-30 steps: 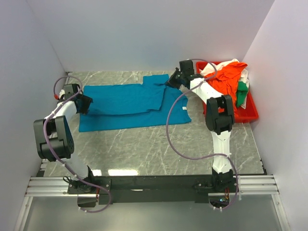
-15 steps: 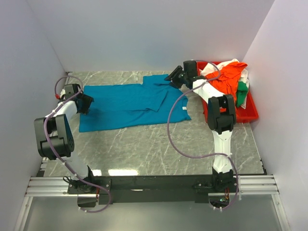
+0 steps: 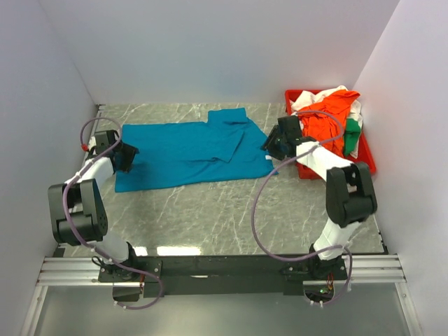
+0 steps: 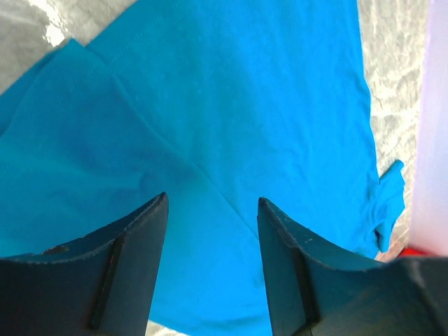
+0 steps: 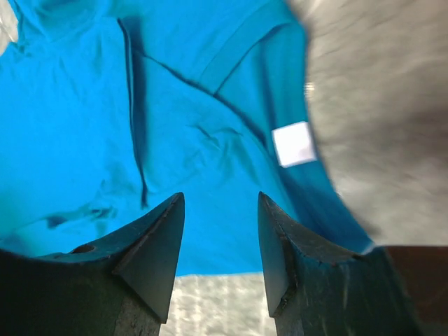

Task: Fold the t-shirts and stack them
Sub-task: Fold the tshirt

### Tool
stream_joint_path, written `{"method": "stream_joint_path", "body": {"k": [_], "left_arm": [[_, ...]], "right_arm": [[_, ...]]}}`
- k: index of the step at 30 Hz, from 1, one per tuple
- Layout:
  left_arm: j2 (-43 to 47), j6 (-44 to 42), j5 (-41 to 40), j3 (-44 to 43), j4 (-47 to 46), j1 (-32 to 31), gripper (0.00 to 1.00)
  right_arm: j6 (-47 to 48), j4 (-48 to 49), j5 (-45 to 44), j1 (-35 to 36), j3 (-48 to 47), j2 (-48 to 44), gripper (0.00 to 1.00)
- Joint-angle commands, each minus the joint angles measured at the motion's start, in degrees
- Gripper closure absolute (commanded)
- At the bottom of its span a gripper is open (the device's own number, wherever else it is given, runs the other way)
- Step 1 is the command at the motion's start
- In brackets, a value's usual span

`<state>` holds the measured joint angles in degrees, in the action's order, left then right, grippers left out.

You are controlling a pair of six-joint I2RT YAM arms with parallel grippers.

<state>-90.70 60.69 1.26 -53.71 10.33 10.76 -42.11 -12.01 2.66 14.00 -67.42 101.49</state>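
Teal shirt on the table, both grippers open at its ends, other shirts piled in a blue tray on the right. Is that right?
No: the tray is red, not blue, as the top external view shows. The rest holds.

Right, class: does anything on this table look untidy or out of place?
The orange t-shirt and white t-shirt are heaped crumpled in the red tray, spilling over its far rim. The teal t-shirt lies only half folded, edges uneven.
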Motion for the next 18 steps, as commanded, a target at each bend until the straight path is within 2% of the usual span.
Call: {"method": "stream_joint_path", "body": {"k": [1, 6, 18], "left_arm": [[4.55, 0.66, -1.08, 1.68, -2.33, -0.92, 0.41], [7.37, 0.92, -5.38, 5.02, -1.45, -1.18, 0.43], [11.94, 1.8, -9.25, 8.97, 1.36, -1.18, 0.46]], "right_arm": [[5.36, -1.25, -9.58, 0.24, 2.02, -6.12, 0.47], [8.09, -3.98, -9.34, 0.33, 3.87, -6.14, 0.48], [10.38, -5.31, -8.28, 1.2, 4.05, -0.68, 0.5]]}}
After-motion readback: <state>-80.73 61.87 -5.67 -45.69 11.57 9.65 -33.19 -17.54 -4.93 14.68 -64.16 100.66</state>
